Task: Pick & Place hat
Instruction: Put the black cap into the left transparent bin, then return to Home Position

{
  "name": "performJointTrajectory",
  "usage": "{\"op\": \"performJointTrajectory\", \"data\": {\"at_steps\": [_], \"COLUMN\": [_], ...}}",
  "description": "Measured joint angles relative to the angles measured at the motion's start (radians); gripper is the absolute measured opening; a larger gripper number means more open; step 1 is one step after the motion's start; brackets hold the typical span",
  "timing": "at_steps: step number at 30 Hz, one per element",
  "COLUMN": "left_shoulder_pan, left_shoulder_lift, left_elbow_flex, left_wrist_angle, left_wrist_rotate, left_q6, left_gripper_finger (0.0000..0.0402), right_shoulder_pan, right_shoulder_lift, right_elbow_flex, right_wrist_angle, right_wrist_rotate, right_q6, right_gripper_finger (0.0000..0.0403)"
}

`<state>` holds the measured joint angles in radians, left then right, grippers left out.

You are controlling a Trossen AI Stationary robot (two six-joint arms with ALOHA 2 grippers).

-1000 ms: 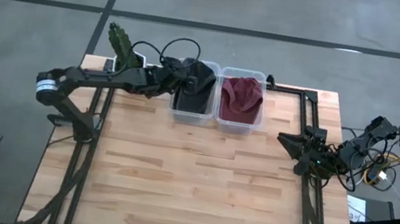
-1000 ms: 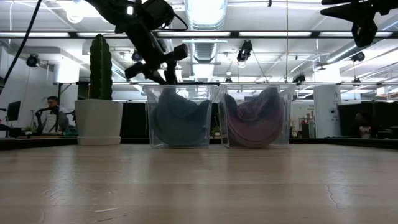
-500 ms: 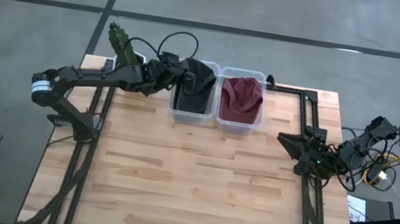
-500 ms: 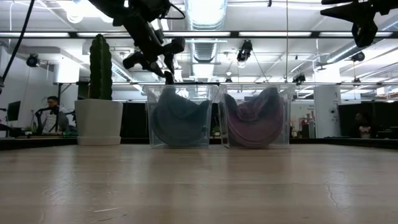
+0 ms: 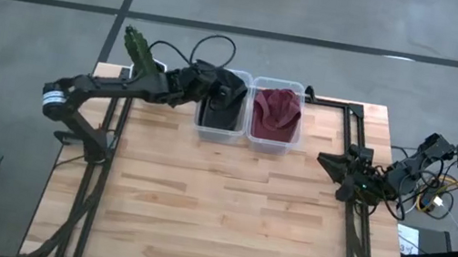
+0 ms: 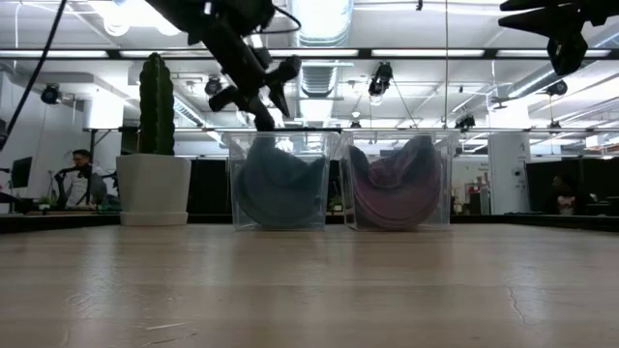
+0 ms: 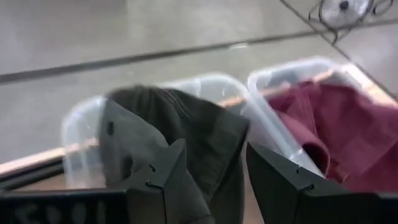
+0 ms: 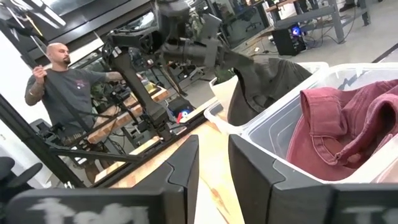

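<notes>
Left gripper (image 5: 213, 92): hangs over the left bin, above the dark hat; in the left wrist view its jaws stand apart with a clear gap, nothing between them, the dark cloth showing through the gap.
Left gripper contact: in the low view the fingertips (image 6: 263, 118) sit just above the bin's rim; whether they touch the cloth cannot be told.
Left arm (image 5: 116, 87): stretched from its base at the desk's left edge across to the far side, wrist angled down toward the bin.
Right gripper (image 5: 331, 163): near the desk's right edge, well apart from the bins; its jaws are parted a little, with nothing held.
Right arm (image 5: 402, 173): folded, held well above the desk at the right edge, pointing inward across the desk.
Dark hat (image 7: 180, 134): crumpled in the left bin (image 5: 219, 125), part of it rising above the rim.
Red hat (image 5: 276, 108): bunched in the right bin (image 5: 272, 138).
Bins: 2 clear plastic tubs, side by side and touching, at the far edge of the desk (image 5: 216, 210).
Cactus (image 6: 156, 92): upright in a white pot (image 6: 154, 190), at the far left corner, beside the left bin.
Person (image 8: 62, 93): stands in the room beyond the desk, in a grey shirt, in the right wrist view.
</notes>
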<state>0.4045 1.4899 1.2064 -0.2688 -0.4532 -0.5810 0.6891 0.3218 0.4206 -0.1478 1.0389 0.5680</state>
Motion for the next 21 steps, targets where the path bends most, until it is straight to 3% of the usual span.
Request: {"op": "performJointTrajectory", "data": {"at_steps": [9,21], "left_shoulder_pan": [0.024,0.03], "left_shoulder_lift": [0.101,0.089], "left_elbow_flex": [0.023,0.092], "left_wrist_angle": [-0.119,-0.194], "left_wrist_rotate": [0.016,0.014], "left_q6": [-0.027,-0.017], "left_gripper_finger": [0.016,0.016], "right_shoulder_pan": [0.0,0.0], "right_shoulder_lift": [0.0,0.0], "right_elbow_flex": [0.0,0.0], "right_wrist_angle": [-0.002,-0.002], "right_wrist_rotate": [0.0,0.001], "right_q6": [0.005,0.009], "right_gripper_finger": [0.0086,0.0078]}}
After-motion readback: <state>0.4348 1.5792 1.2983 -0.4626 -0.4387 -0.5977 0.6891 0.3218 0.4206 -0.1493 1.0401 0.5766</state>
